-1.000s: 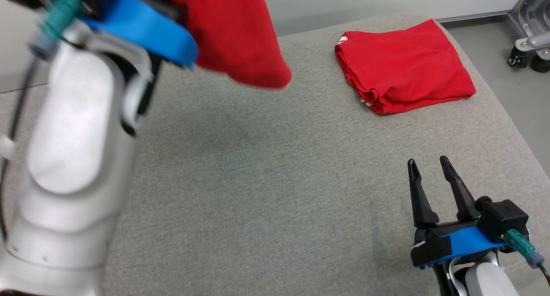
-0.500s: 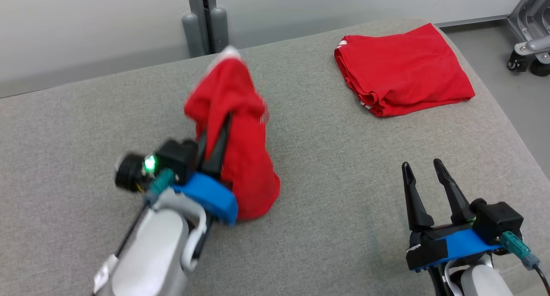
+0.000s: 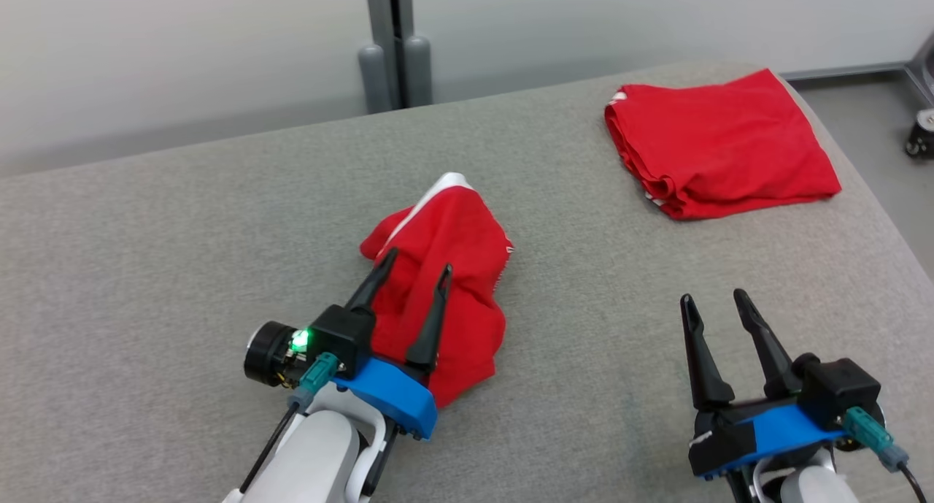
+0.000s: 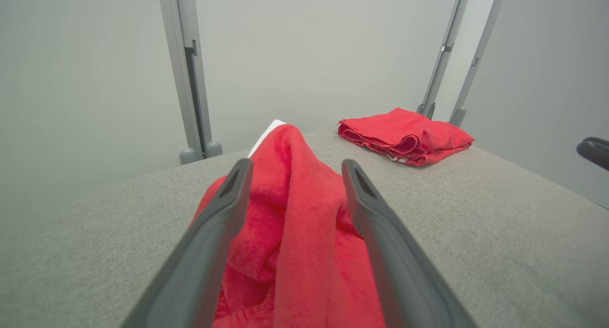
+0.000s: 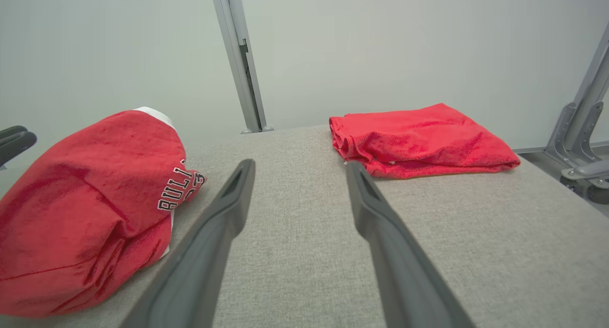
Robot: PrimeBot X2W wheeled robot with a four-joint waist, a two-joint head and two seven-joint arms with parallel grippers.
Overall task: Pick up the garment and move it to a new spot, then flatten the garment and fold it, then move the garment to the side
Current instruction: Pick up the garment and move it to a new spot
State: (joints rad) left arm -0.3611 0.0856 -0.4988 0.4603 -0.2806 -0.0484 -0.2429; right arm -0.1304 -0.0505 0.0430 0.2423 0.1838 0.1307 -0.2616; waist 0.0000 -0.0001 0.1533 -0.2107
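Note:
A crumpled red garment (image 3: 467, 240) with white trim and lettering lies in a heap on the grey fabric-covered table (image 3: 182, 255), left of centre. My left gripper (image 3: 414, 266) is open over the heap's near side, one finger on each side of a raised fold. In the left wrist view that fold of the garment (image 4: 295, 209) rises between the spread fingers of the gripper (image 4: 296, 165). My right gripper (image 3: 713, 296) stands open above bare table at the lower right. The right wrist view has the garment (image 5: 90, 194) to the left of that gripper (image 5: 299, 165).
A second red garment (image 3: 722, 141), folded flat, lies at the table's far right corner. A grey metal post (image 3: 394, 43) stands behind the far edge. The table's right edge drops to the floor, where a caster (image 3: 921, 127) shows.
My left arm came down from high at the upper left with the garment and set it on the table. Its fingers, shut on the cloth earlier, are now apart. The camera shifted slightly.

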